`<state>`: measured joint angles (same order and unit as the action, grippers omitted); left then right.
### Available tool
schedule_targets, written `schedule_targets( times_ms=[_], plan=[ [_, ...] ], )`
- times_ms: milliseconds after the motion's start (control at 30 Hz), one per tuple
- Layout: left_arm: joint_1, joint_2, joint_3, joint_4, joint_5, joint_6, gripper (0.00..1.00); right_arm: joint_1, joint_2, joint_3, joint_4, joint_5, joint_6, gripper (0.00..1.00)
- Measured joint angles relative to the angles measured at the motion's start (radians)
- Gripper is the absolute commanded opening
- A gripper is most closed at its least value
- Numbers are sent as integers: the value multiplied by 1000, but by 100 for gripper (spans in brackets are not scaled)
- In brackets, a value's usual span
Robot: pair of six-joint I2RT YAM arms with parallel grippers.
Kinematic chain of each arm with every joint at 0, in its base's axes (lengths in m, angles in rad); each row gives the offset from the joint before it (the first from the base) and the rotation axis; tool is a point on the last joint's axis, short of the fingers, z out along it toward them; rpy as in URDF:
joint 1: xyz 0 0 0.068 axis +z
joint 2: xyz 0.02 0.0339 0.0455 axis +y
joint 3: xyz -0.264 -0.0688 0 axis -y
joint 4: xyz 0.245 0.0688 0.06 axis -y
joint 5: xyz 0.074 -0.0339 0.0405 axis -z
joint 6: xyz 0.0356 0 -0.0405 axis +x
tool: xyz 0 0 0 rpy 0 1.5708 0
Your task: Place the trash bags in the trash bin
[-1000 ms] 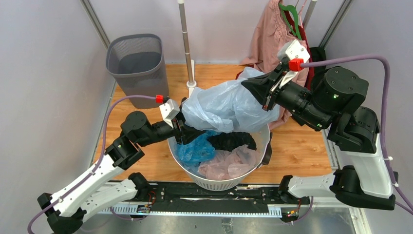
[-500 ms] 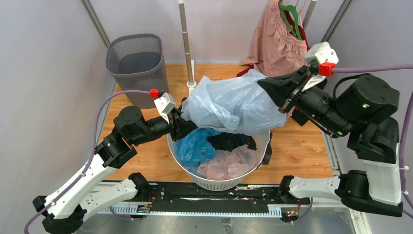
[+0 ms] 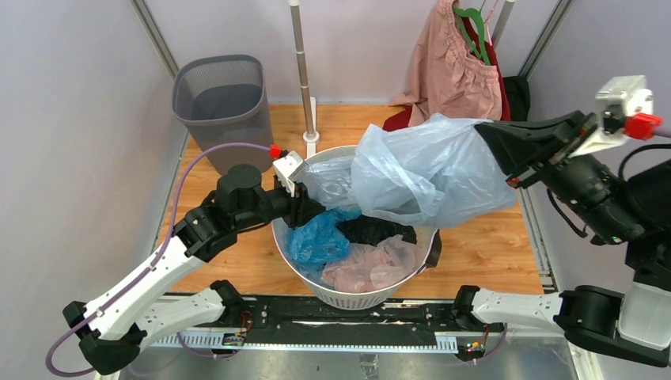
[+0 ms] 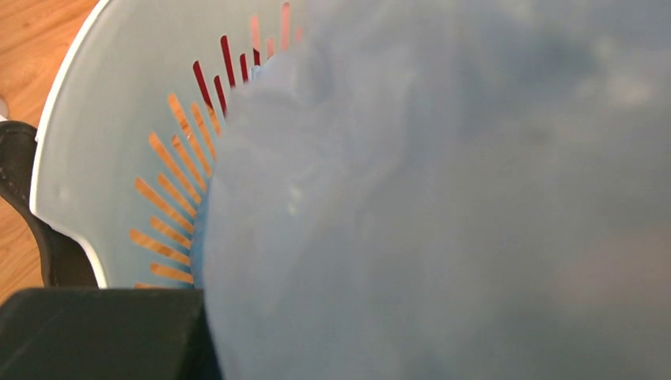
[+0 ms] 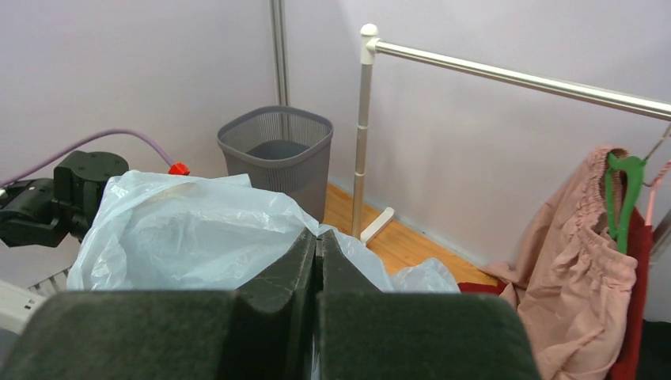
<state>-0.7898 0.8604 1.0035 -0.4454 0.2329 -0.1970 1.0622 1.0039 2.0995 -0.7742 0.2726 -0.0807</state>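
Right gripper (image 3: 494, 154) is clamped on pale blue bag (image 3: 419, 170) — left gripper (image 3: 310, 210) state can't be told | trash bin (image 3: 229, 119) not reached yet

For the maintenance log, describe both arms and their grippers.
The left arm and right arm have white links and black rounded joints. The left gripper and right gripper have black wedge-shaped fingers, with a white camera block and red knob behind. A purple cable loops from the left wrist.
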Motion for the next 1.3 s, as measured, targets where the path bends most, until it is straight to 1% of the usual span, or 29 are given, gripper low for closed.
schedule_targets(
  times_ms=[167,300,567,600,800,833,867,900,1133,1300],
  plan=[
    [0,3,0,-19,-18,0,30,0,-32,19,-2,9,-2,0],
    [0,20,10,-58,-64,3,31,0,-26,19,-9,10,-3,0],
    [0,110,45,-151,-137,2,35,0,-18,60,-58,40,-14,0],
    [0,120,46,-156,-142,2,37,0,-27,64,-60,47,-15,0],
    [-2,175,54,-202,-174,-6,63,0,-89,85,-60,68,-22,0],
    [-3,183,61,-208,-175,-7,73,0,-95,88,-61,69,-22,0],
    [-5,193,74,-213,-177,-11,93,0,-99,91,-60,70,-23,0],
    [-5,199,83,-216,-177,-7,99,0,-101,92,-60,69,-24,0],
    [-5,197,177,-242,-156,-12,100,1,-78,90,-64,47,-25,0],
    [-5,145,264,-237,-105,-12,100,2,-20,92,-64,-6,-24,0]
  ],
)
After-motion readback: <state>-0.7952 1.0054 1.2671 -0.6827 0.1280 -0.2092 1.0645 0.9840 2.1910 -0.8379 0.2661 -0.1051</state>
